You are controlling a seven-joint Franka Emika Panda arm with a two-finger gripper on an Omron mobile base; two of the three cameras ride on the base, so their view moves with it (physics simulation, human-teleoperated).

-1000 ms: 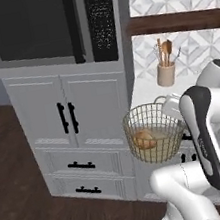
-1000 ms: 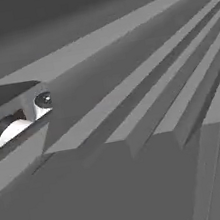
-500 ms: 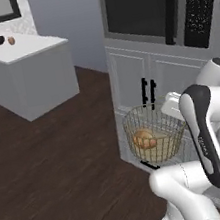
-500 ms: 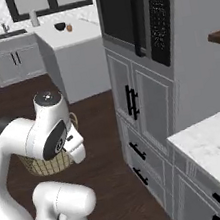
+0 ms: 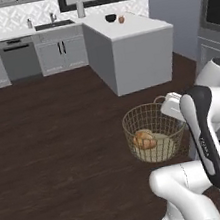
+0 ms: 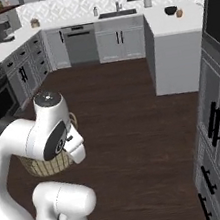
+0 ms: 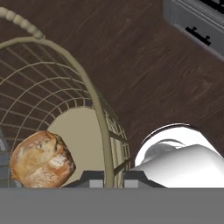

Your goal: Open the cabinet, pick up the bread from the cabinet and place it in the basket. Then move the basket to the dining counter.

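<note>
Brass-coloured wire forms the basket, which hangs above the dark wood floor, carried by the white arm. The bread lies inside the basket on its beige base, toward the side facing away from the arm. In the hand view the tool sits at the basket's rim: its two dark tips stand either side of the rim wire, close together and clamped on it, with the bread just beyond the rim, inside the basket. The arm rises from the base, folds at a dark-striped elbow link beside the basket, and bends its wrist down over the basket's near edge. In the right base view the arm's upper links and a dark round joint stand in front of the basket, hiding most of it. The dining desk, a white slab on a grey base, stands well beyond the basket, across the floor; a dark bowl and a small orange-brown cup rest on its top. Grey cupboards adjoin the dining desk at its far end.
</note>
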